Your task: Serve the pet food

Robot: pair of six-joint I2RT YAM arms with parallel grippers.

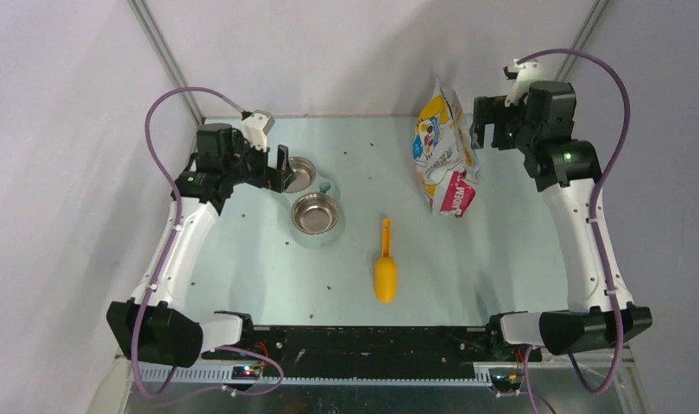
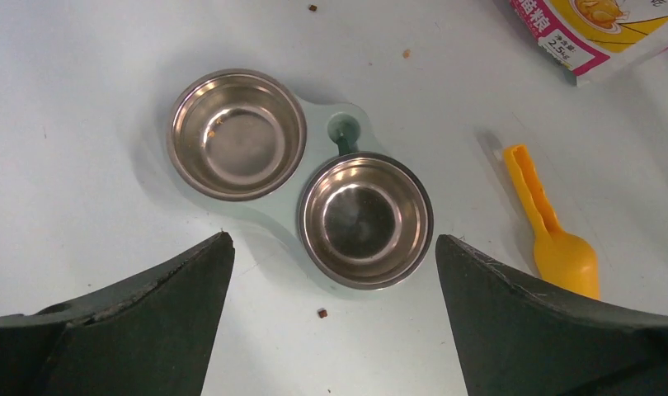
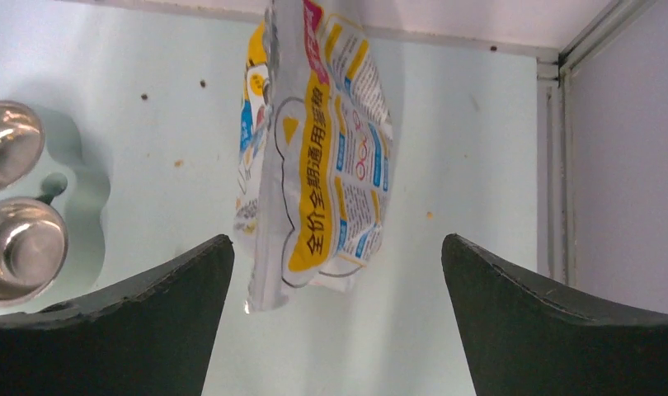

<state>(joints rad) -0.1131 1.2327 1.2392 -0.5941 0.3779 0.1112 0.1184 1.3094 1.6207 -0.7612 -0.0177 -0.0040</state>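
No heap of pet food shows; only stray brown pellets lie on the table, one (image 2: 322,313) between my left fingers, and a few crumbs (image 2: 218,124) lie in one bowl. Two steel bowls (image 1: 316,213) (image 2: 236,134) (image 2: 365,219) sit in a pale green holder (image 2: 318,115). The printed foil bag (image 1: 445,155) (image 3: 318,148) stands at the back right. The orange scoop (image 1: 386,267) (image 2: 553,235) lies flat mid-table, empty. My left gripper (image 1: 282,168) (image 2: 332,238) is open and empty above the bowls. My right gripper (image 1: 478,129) (image 3: 337,238) is open and empty, just right of the bag's top.
Loose pellets (image 3: 204,83) dot the table around the bag and bowls. The back wall and a metal corner post (image 3: 562,99) stand close behind the bag. The bowls also show at the left edge of the right wrist view (image 3: 21,247).
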